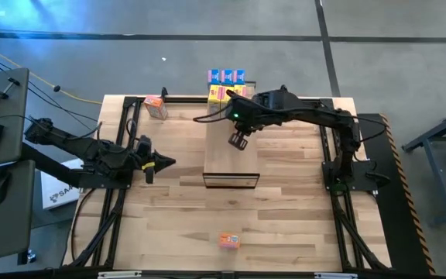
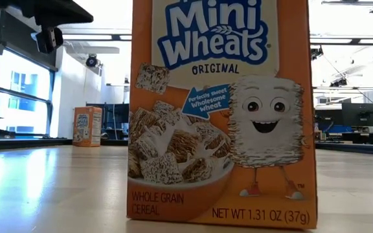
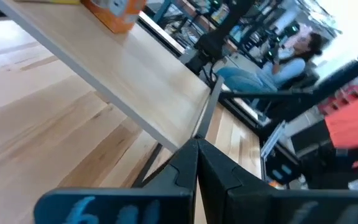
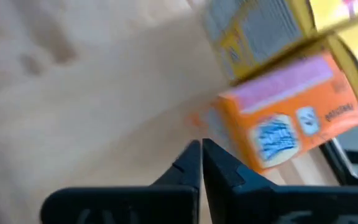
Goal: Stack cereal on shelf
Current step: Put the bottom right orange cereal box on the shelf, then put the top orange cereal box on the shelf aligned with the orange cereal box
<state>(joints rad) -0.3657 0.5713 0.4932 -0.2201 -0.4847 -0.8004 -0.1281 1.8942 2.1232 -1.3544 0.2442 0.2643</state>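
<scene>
Cereal box [image 2: 222, 113] fills the low view, hiding shelf and right claw.

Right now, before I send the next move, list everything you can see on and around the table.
Shelf: one, light wood with dark frame, middle of the table.
Stacked cereal boxes: blue and yellow, exact count unclear, clustered at the shelf's far end.
Orange box: one, far-left part of the table.
Orange box near the front edge: one, alone, filling the low view.
Table: one, light wooden planks.
Person: one, seated beyond the table in the left wrist view.
Left gripper: shut, empty, left of the shelf.
Right gripper: shut, empty, above the shelf.
</scene>
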